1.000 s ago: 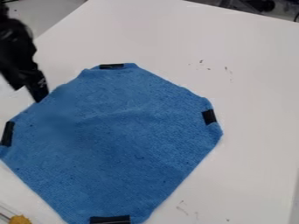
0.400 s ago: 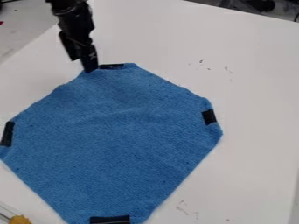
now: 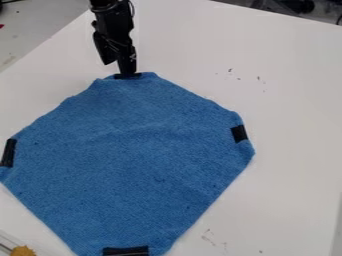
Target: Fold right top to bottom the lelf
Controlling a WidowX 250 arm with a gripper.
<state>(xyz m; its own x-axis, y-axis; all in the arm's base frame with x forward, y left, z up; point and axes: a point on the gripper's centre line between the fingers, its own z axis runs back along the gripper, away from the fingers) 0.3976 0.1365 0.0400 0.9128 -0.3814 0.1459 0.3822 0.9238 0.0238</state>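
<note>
The black gripper point(image 3: 117, 68) stands at the cloth's top corner, its fingers apart. One fingertip is over the black strip there; whether it touches the cloth, I cannot tell. The blue cloth point(image 3: 143, 150) lies spread flat on the white table, a rough diamond with blunted corners. Black strips mark its corners: a top strip point(image 3: 120, 76), partly hidden by the gripper, a right strip point(image 3: 239, 133), a left strip point(image 3: 9, 153) and a bottom strip point(image 3: 125, 251).
The white table point(image 3: 287, 100) extends around the cloth, with small dark marks at the upper right and faint reddish ones at the lower right. A yellow-orange object point(image 3: 23, 251) sits at the bottom left corner. Dark items lie beyond the table's far edge.
From the cloth's upper left edge, the gripper has moved right and up in the view to the top corner strip. The cloth lies as before.
</note>
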